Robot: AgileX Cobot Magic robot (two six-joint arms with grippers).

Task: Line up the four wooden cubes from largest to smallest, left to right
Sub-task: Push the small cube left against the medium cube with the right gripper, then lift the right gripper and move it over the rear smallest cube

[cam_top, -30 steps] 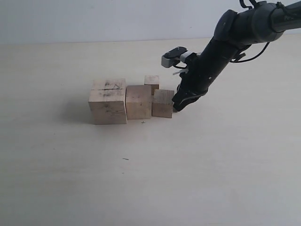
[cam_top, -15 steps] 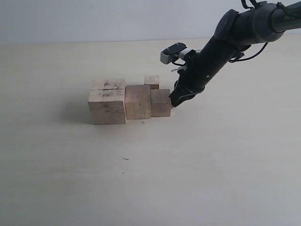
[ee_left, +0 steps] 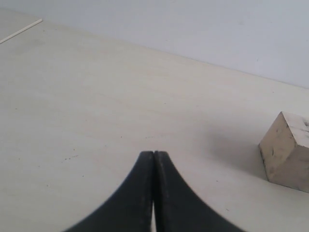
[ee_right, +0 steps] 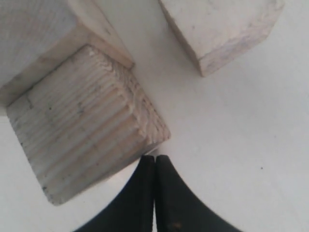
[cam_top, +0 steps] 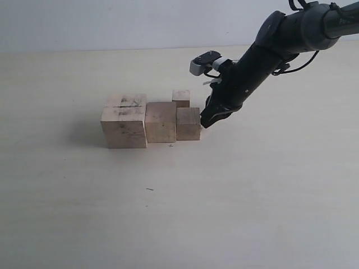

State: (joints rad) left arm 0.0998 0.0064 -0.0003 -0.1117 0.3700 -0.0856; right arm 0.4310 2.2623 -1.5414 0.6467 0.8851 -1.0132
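Observation:
Three pale wood cubes stand side by side on the table: the largest cube [cam_top: 124, 126] at the left, with dark scribbles on top, the second cube [cam_top: 161, 121] against it, and the third cube [cam_top: 188, 123] at the right. The smallest cube [cam_top: 180, 97] sits behind them. My right gripper [cam_top: 205, 124] is shut, its tips pressed against the third cube's [ee_right: 84, 123] right side; the smallest cube [ee_right: 222, 26] lies beyond. My left gripper [ee_left: 154, 153] is shut and empty, off the exterior view, with the largest cube [ee_left: 288, 151] ahead of it.
The pale table [cam_top: 235, 202] spreads wide in front and to the right of the cubes. A small dark speck [cam_top: 150, 189] lies on it near the front. The right arm [cam_top: 269, 50] slants down from the upper right.
The right gripper has pushed leftward against the third cube, and the row of three cubes has slid a little to the left. The smallest cube stayed put.

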